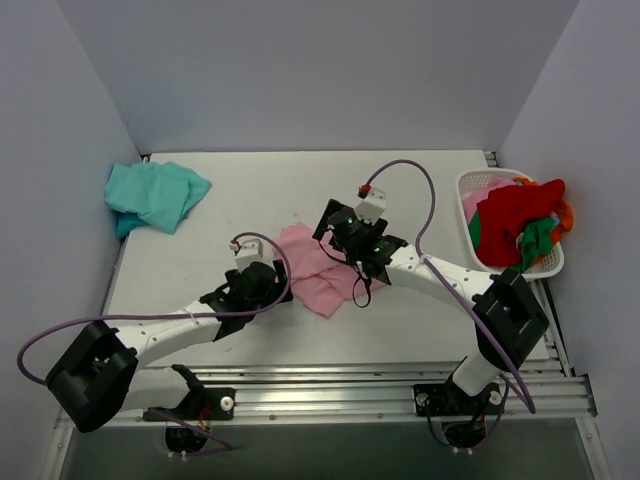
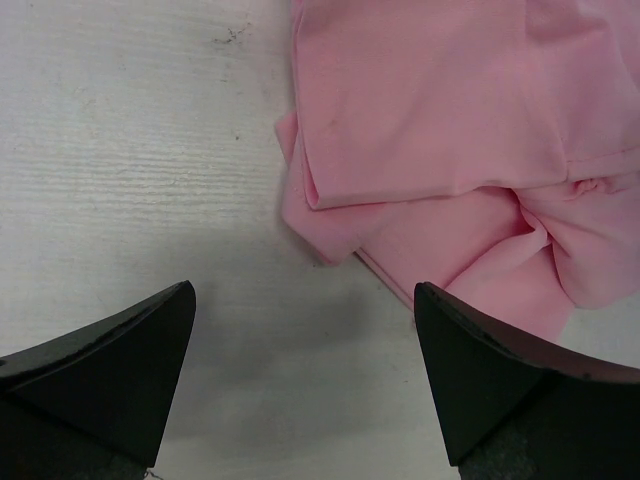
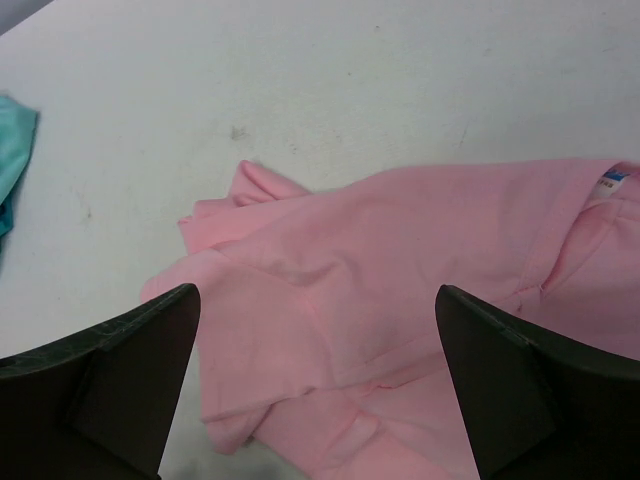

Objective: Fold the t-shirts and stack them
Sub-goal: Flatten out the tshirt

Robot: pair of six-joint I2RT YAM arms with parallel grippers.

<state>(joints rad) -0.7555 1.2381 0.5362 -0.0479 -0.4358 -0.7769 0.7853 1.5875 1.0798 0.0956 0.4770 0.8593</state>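
Pink t-shirt lies crumpled near the middle of the desk, a little toward the near edge. It is partly doubled over itself. My left wrist view shows a folded flap with a bunched knot of cloth below it. The right wrist view shows a collar tag at the far right and a corner poking out on the left.

Handling, my read: thin cotton, light and limp, no stiffness to carry a fold by itself. It should drag and wrinkle rather than slide cleanly. Best holds look like the outer hem corners or the shoulder seams, pinched through one layer only. The bunched middle would pick up two layers.

Teal t-shirt sits in a loose heap at the far left corner of the desk, well apart from the pink one. Not folded yet.

Left gripper: fingers spread wide, nothing between them, over bare desk just beside the pink tee's left edge.

Right gripper: fingers spread wide too, hanging over the pink cloth, pinching nothing.

White basket at the right edge of the desk holds red, green and orange garments. Not my concern.
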